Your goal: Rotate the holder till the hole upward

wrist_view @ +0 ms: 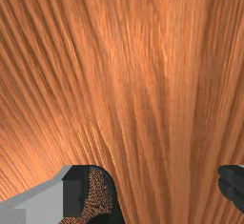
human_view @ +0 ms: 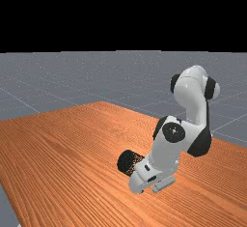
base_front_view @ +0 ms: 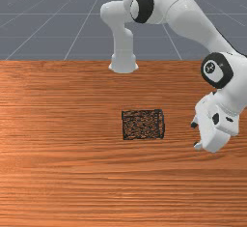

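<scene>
The gripper [base_front_view: 195, 135] is tilted over near the front view's right side, its fingers spread and directed toward the holder. Black wire mesh forms the holder [base_front_view: 142, 124], a cylinder lying on its side on the table; which end has the hole I cannot tell. Some distance separates it from the fingertips. In the far view the holder [human_view: 128, 162] is partly covered by the hand. The wrist view has the open gripper [wrist_view: 155, 185] with bare wood between its fingers, and part of the holder [wrist_view: 101, 194] beside one fingertip, partly hidden by it.
The wooden table [base_front_view: 87, 182] extends around the holder on all sides. The arm's base [base_front_view: 123, 62] stands at the table's back edge in the front view, and the arm bends over at the front view's right.
</scene>
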`<state>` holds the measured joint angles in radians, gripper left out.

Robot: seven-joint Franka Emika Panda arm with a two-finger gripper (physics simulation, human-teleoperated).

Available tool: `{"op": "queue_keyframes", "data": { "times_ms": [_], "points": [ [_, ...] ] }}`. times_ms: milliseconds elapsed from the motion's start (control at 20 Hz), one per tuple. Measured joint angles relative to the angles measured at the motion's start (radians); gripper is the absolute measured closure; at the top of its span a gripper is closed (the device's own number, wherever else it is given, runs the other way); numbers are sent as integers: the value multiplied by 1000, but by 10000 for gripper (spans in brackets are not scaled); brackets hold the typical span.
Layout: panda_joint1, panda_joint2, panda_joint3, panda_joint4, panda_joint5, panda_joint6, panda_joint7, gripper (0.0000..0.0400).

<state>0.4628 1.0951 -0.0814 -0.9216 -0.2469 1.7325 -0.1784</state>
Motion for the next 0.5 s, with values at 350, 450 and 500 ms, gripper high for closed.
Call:
{"op": "queue_keyframes", "data": {
  "times_ms": [350,450,500],
  "points": [
    [25,-202,6,-369,-15,182,69,0],
    [29,-223,9,-405,-15,191,73,0],
    [38,-213,3,-383,-24,155,77,0]
  ]
}}
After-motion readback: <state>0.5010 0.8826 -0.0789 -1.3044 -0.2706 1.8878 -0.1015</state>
